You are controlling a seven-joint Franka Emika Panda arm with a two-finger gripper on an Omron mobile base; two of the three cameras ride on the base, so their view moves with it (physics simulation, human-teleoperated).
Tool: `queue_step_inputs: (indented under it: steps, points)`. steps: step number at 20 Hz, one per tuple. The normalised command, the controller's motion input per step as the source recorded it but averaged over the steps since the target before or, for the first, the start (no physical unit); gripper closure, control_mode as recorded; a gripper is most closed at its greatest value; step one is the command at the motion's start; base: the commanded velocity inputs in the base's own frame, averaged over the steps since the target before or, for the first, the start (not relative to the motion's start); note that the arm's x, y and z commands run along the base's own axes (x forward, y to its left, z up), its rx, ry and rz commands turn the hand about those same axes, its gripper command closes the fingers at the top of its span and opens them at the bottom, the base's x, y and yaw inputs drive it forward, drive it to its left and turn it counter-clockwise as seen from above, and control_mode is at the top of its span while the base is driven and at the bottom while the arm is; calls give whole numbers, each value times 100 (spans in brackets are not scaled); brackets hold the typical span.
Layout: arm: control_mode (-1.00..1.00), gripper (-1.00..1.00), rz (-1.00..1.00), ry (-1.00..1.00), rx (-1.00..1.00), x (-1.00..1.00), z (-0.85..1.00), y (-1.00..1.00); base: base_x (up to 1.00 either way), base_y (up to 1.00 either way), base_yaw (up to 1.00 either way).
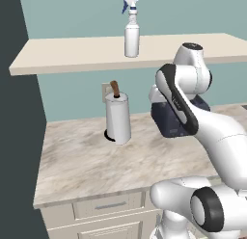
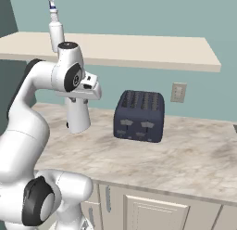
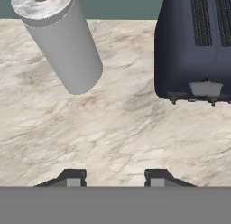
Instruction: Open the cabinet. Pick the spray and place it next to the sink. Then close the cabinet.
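The spray, a white bottle with a blue nozzle tip, stands upright on a beige shelf board high on the wall. My gripper hangs well below that board, over the marble counter. It points down between the paper-towel roll and the toaster. Its fingertips are spread wide, open, with nothing between them. In the right base view the hand sits in front of the roll. The sink is out of view.
A white paper-towel roll stands upright on the counter near the wall. A dark blue toaster sits to its right. Drawers run under the counter's front edge. A dark wall bounds the left.
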Motion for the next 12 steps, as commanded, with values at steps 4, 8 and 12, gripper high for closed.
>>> queue_step_inputs:
  steps: [4, 8, 12]
  points:
    - [-100, -100, 0, 0, 0, -13, 0, 0, 0, 0, 0]
    - [-100, -100, 2, -2, 0, -51, 1, 0, 0, 0, 0]
    - [-100, -100, 5, -8, 0, -52, 13, 8, 0, 0, 0]
